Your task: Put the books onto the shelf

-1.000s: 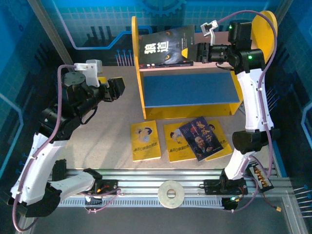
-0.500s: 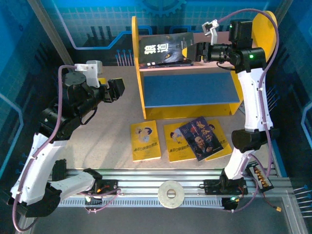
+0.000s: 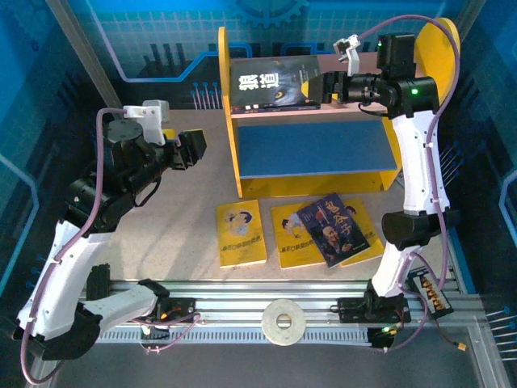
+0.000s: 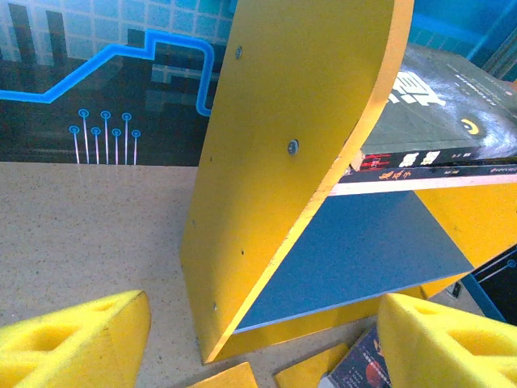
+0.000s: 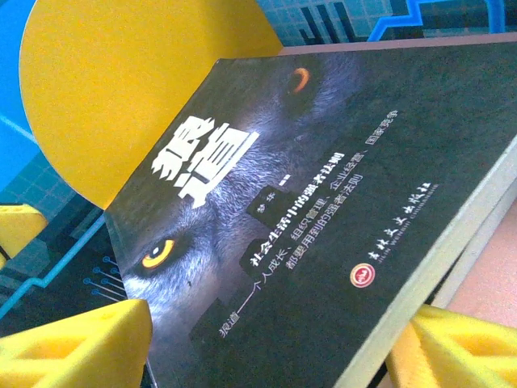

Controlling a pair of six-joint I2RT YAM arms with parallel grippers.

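Yellow-padded right hand (image 3: 327, 86) gapes around the wolf book (image 5: 283, 202).

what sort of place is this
Likely a robot test booth, not a home: arms bolted to a metal rail, printed blue circuit-pattern walls, a bright shelf on the table.

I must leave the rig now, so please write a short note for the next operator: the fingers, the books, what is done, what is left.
Left gripper: fingers open, holding nothing, left of the shelf.
Right gripper: fingers open, at the right end of the wolf book.
Done: wolf book lies on the upper board, seemingly on top of another book.
Left: at least two yellow books and the dark portrait book lie on the table in front of the shelf.
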